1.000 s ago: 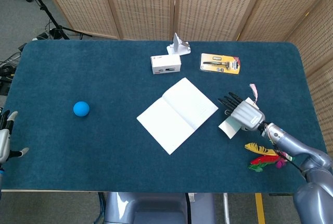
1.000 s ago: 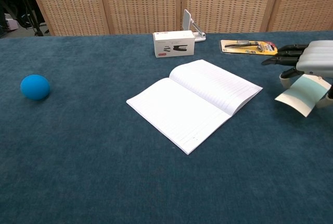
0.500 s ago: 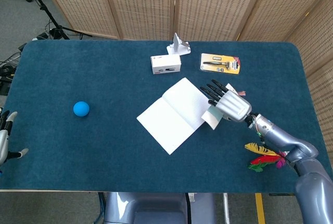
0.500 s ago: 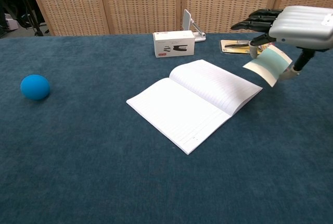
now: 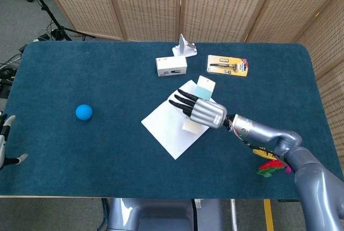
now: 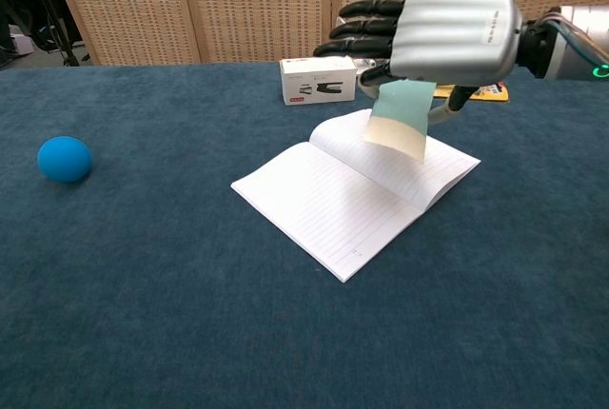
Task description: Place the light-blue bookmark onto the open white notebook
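Chest view shows the right hand (image 6: 447,36) gripping the light-blue bookmark (image 6: 400,119) above the open white notebook (image 6: 324,195).

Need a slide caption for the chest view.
Right hand holds light-blue bookmark above open white notebook.

a rectangular table covered in dark teal felt-like cloth (image 5: 107,150) fills most of the scene. behind its far edge stands a folding screen of light wooden frames with woven perforated panels (image 5: 145,5). grey floor (image 5: 16,21) shows at the upper left, with black stand legs and cables (image 5: 45,13). the light is soft and even.
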